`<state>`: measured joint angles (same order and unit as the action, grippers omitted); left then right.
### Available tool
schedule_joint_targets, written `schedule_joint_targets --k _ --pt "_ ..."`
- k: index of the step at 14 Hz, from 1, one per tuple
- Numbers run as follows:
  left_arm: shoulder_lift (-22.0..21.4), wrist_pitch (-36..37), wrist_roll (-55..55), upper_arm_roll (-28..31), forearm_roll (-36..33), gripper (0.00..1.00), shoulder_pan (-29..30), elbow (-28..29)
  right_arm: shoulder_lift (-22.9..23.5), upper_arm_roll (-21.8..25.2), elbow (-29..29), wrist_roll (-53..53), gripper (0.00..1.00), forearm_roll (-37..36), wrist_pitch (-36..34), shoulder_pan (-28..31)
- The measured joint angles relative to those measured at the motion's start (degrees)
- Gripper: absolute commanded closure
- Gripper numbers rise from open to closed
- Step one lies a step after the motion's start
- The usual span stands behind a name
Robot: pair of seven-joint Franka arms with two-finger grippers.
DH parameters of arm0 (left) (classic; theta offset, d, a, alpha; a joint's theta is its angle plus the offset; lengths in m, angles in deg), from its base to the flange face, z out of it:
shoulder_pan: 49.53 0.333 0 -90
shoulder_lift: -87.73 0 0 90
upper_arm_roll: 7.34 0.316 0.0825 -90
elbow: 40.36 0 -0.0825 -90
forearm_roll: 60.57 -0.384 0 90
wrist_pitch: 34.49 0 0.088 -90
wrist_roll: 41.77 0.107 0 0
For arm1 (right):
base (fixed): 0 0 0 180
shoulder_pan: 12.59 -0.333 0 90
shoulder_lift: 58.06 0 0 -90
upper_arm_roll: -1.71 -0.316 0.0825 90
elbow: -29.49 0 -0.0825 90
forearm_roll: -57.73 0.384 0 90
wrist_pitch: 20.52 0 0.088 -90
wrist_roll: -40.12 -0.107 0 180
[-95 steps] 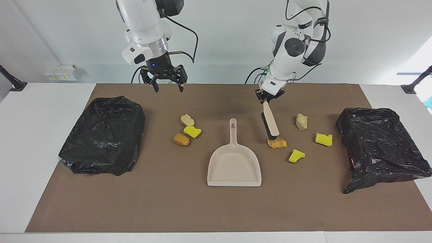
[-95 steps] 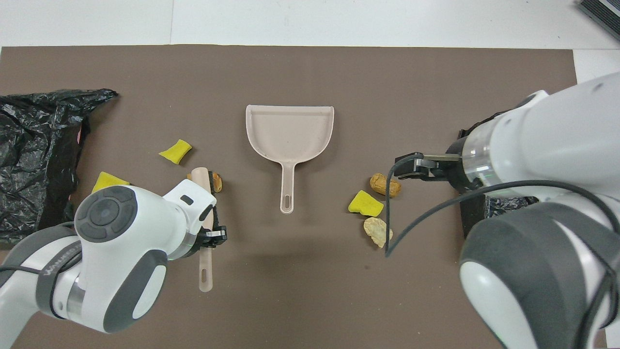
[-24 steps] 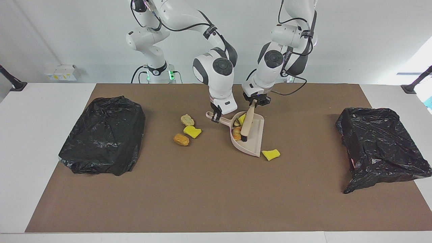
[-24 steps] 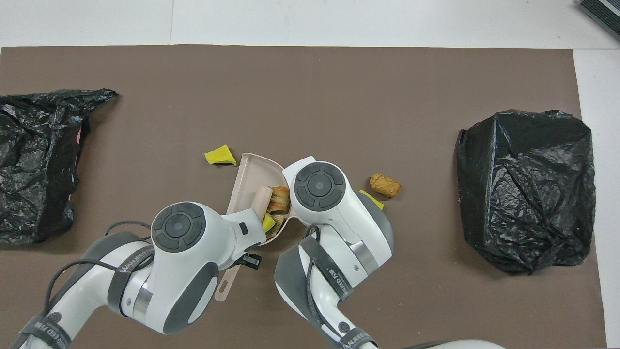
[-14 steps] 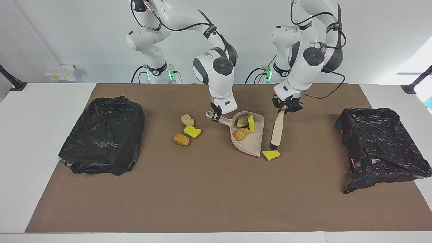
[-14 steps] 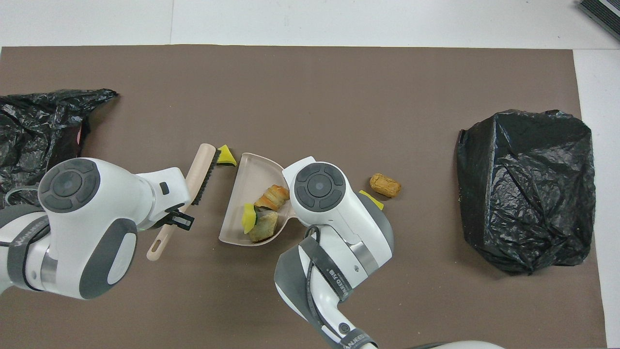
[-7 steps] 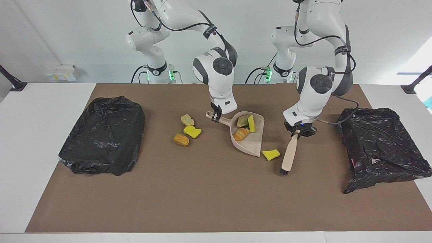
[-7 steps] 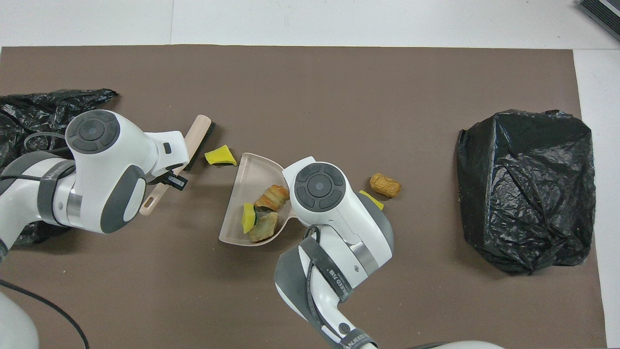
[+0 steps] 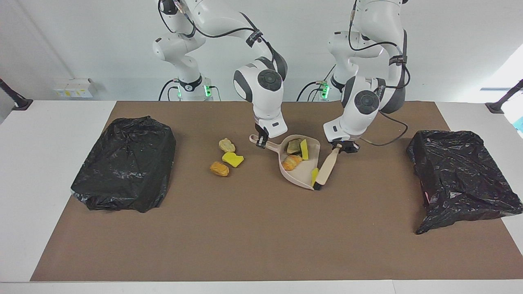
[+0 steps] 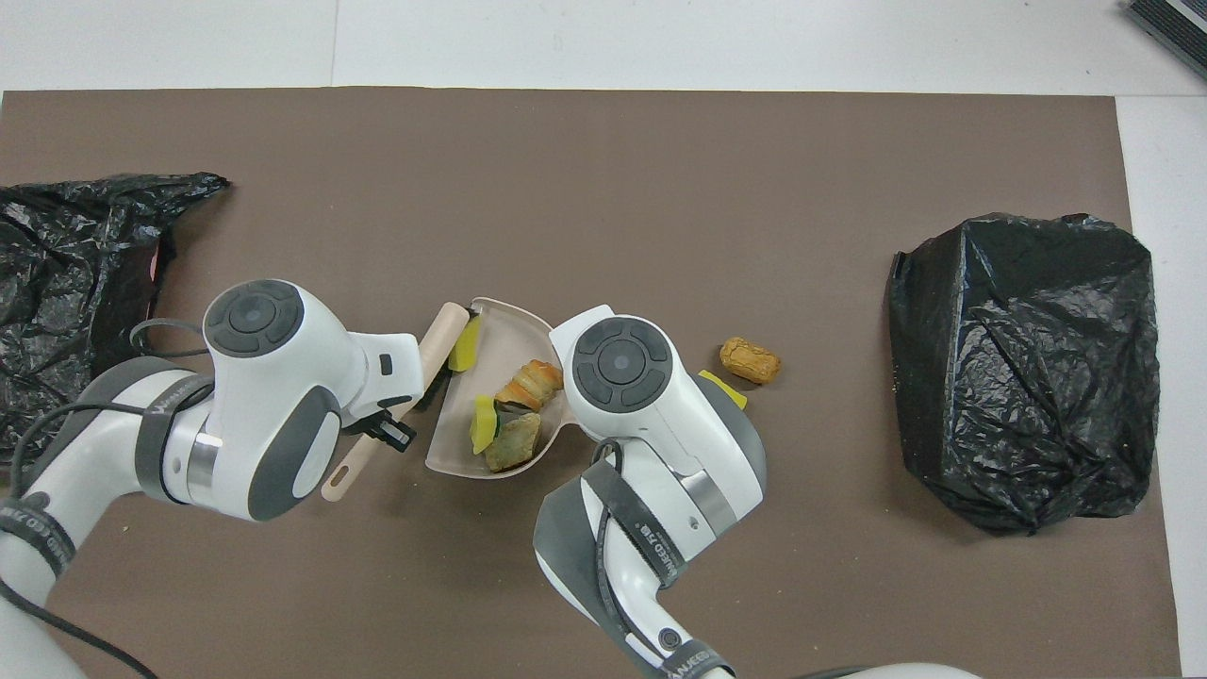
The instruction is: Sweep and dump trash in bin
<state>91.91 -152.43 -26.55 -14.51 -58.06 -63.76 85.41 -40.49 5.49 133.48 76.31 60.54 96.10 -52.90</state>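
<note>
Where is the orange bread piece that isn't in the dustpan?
The orange bread piece lies on the brown mat beside a yellow sponge chunk, toward the right arm's end from the dustpan.

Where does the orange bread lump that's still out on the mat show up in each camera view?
Facing view: orange lump lies on the mat toward the right arm's end, beside a yellow sponge chunk.
Overhead view: orange lump sits beside the right arm's elbow.
Shared landmark: the dustpan.

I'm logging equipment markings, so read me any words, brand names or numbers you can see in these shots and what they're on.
Grey band on the left arm: white lettering, cut off and too blurred to read.
Grey band on the right arm: white lettering, too blurred to read.
Dustpan, brush, bin bags: no text visible.
</note>
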Motion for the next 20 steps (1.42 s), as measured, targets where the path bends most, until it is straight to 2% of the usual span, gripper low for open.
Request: schedule_joint_targets --k 3,6,13,18,20 --pt "-1.58 0.02 -6.66 -0.04 4.08 1.00 -1.40 1.76 0.00 0.00 0.01 -0.02 1.00 0.00 0.00 0.00" --pt "-1.61 0.39 -8.51 0.86 9.44 1.00 -0.92 1.87 0.00 0.00 0.01 -0.02 1.00 0.00 0.00 0.00" --pt "-1.19 0.35 -9.02 1.51 10.13 1.00 5.71 1.45 -0.14 0.01 -0.01 -0.20 1.00 0.00 0.02 0.00" --pt "-1.17 0.85 -9.02 0.84 10.22 1.00 5.65 1.23 -0.73 0.03 0.01 -0.48 1.00 0.00 0.02 0.01" --pt "-1.42 3.10 -9.21 -0.07 10.83 1.00 5.32 0.33 -0.73 0.03 0.03 -0.48 1.00 0.00 0.02 0.01"
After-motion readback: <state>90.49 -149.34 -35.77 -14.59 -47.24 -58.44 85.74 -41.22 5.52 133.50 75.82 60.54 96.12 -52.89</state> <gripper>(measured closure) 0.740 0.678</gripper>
